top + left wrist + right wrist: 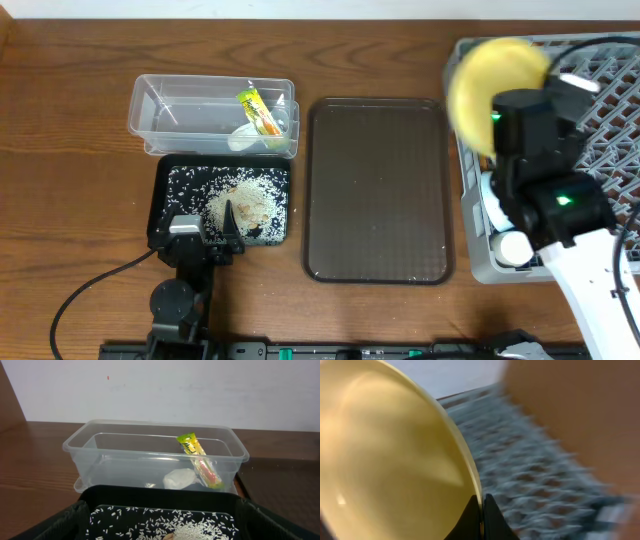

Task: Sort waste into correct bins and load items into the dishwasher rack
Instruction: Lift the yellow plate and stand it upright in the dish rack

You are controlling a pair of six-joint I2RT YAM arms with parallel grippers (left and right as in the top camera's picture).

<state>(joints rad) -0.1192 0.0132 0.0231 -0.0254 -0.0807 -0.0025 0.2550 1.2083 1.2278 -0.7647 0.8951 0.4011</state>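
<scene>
Plate [497, 78]: motion-smeared from overhead, cropped by the left and top edges at the right wrist. Rack [535, 480]: blurred behind it, lattice indistinct; its right side leaves the overhead view. Black tray [150, 496]: near part cropped at the left wrist.

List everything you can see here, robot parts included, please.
clear tub: one, transparent, back left.
snack wrapper: one, green-orange, leaning inside the clear tub.
crumpled scrap: one, white, beside the wrapper in the tub.
black tray: one, black, in front of the tub.
rice scraps: many, white-beige, scattered in the black tray.
serving tray: one, dark brown, centre.
rack: one, grey, right side.
white dish: at least one, white, rack's near corner, partly hidden.
yellow plate: one, yellow, held above the rack.
table: one, brown wood, under everything.
left gripper: one, black, at the black tray's near edge.
right gripper: one, black, pinching the plate's rim.
</scene>
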